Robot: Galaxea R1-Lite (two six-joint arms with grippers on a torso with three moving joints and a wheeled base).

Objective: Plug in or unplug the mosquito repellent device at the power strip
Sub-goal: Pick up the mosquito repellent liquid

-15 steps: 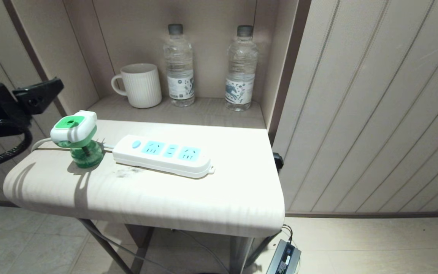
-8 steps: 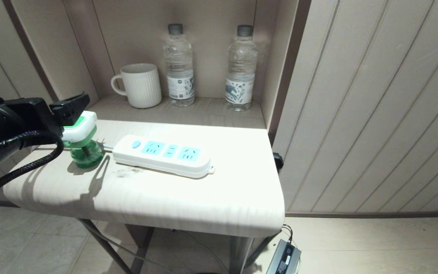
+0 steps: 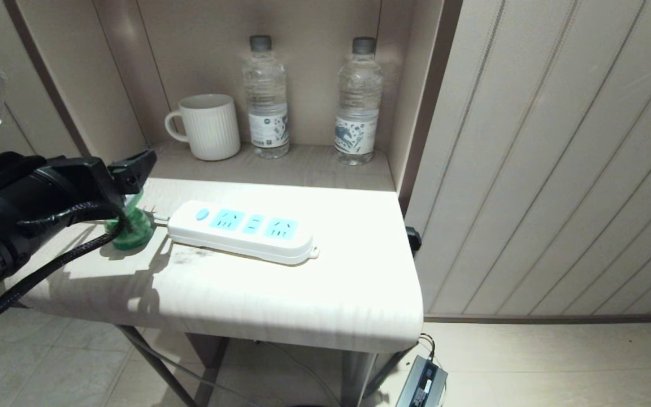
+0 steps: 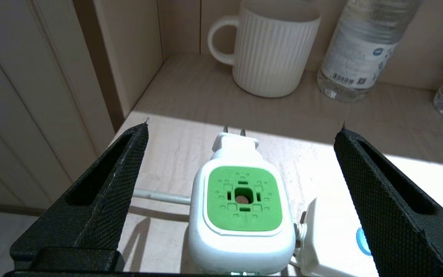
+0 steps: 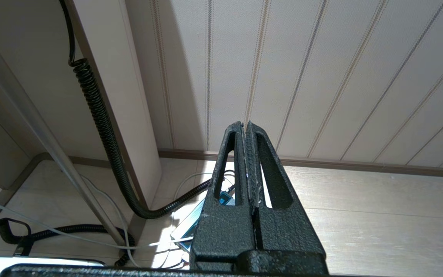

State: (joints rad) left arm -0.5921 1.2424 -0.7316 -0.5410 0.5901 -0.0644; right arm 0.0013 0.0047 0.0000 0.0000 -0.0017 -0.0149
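Standing unplugged on the table (image 3: 280, 305), the repellent (image 4: 241, 215) sat just beside the strip (image 3: 243, 230)'s button end. Left gripper (image 4: 244, 127) straddled it, fingers spread wide, not touching. Step: reaching to grasp. Next, prob.: close on its white head. Right gripper (image 5: 245, 129): parked low, pressed together.

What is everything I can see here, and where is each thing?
mosquito repellent device: one, green and white, left end of the tabletop, unplugged, prongs bare
power strip: one, white with light-blue sockets, tabletop middle, right of the device
tabletop: one, pale wood
mug: one, white ribbed, alcove shelf, left
water bottles: two, clear, grey caps, alcove shelf, right of the mug
power adapter: one, black, floor beneath the table
left pincer: black, open, straddling the device, not touching
right pincer: black, shut, low near the floor
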